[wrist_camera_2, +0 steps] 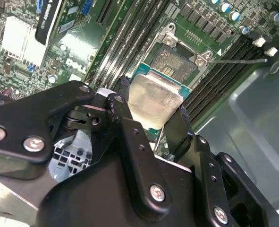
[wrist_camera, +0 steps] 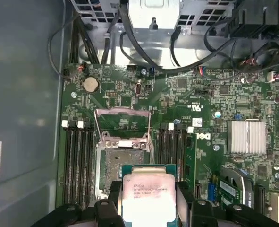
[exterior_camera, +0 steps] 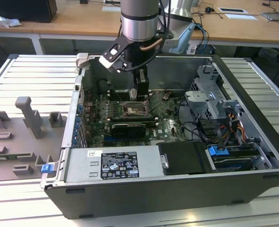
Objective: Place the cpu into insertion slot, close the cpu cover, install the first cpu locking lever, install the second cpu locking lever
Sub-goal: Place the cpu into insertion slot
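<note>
**Cpu clamped in the jaws, just short of the open socket**

We see the gripper [wrist_camera_2: 154, 106] clenched on the cpu [wrist_camera_2: 151, 93]. Its two black fingers [wrist_camera_2: 123, 99] press on opposite edges of the chip, so the jaws stand only as wide as the chip. The chip's metal top faces the camera in both wrist views. It hangs above the board and is not seated. In the first wrist view the cpu [wrist_camera: 147, 201] overlaps one edge of the socket [wrist_camera: 122, 163], whose contact field lies exposed.

The cover [wrist_camera: 122, 124] is tipped up on the side of the socket away from the chip. A thin lever [wrist_camera_2: 238, 60] sticks out sideways from the socket across the memory slots [wrist_camera: 78, 161], which flank the socket on both sides.

In the exterior view the arm [exterior_camera: 139, 19] reaches down into the case [exterior_camera: 252, 94], and a long black card [exterior_camera: 128, 127] lies just beside the socket on its near side. A finned heatsink [wrist_camera: 246, 136] sits well apart, and cables [wrist_camera: 144, 52] loop beyond the cover. The grey case wall [wrist_camera: 26, 94] runs close along one bank of slots. The space straight above the socket is open.
</note>
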`<action>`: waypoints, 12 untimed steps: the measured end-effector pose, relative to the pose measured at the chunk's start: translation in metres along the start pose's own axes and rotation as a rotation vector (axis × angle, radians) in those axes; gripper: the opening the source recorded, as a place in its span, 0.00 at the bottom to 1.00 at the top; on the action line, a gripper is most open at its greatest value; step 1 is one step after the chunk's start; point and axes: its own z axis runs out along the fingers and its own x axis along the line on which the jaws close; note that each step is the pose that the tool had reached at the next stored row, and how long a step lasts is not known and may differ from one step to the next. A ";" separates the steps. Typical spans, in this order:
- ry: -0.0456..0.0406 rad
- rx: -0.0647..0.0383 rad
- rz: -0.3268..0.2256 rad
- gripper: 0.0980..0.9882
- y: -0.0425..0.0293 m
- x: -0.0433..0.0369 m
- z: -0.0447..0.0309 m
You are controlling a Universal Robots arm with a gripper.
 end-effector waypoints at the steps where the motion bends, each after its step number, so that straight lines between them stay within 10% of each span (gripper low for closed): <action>1: 0.0000 0.000 0.000 0.50 -0.0007 0.0000 0.0035; 12: -0.0017 0.004 0.005 0.50 -0.0026 0.0140 0.0377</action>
